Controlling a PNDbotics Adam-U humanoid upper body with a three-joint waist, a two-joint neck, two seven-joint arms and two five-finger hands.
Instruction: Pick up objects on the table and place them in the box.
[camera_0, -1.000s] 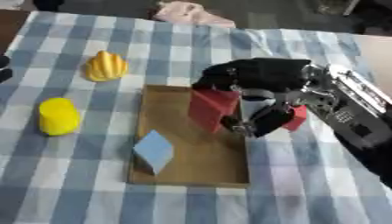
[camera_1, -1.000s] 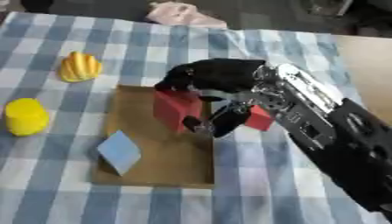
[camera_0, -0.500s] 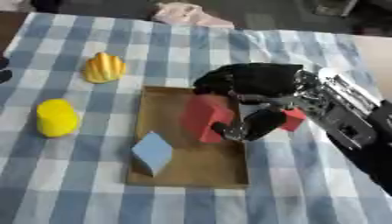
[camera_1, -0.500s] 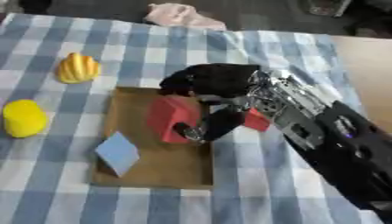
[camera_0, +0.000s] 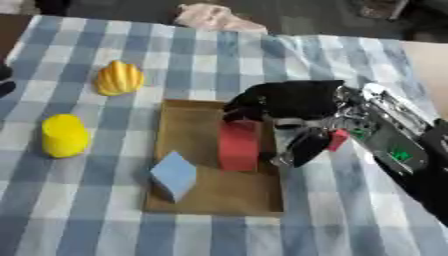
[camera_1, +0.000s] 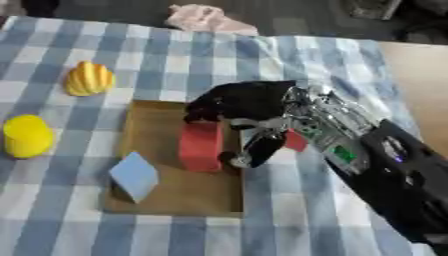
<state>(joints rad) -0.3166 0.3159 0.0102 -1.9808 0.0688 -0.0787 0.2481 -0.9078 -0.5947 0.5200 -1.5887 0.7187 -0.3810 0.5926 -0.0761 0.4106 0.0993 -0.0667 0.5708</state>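
Cardboard box (camera_0: 219, 197), flat and shallow, lies on the checked blue-and-white worktop (camera_0: 79, 220), with a pale blue block (camera_0: 173, 175) tilted at its 7 o'clock corner. Red block (camera_0: 239, 146) stands upright at centre, right hand (camera_0: 284, 102) curled over its top from 3 o'clock. Yellow cylinder (camera_0: 64, 135) stands at 9 o'clock, orange ridged shape (camera_0: 119, 78) at 11. Pink cloth (camera_0: 214, 16) lies at the far edge.

A red block (camera_0: 239, 145) stands upright in the flat brown box (camera_0: 217, 194) beside a tilted blue cube (camera_0: 173, 175); two yellow objects (camera_0: 65, 135) lie outside.
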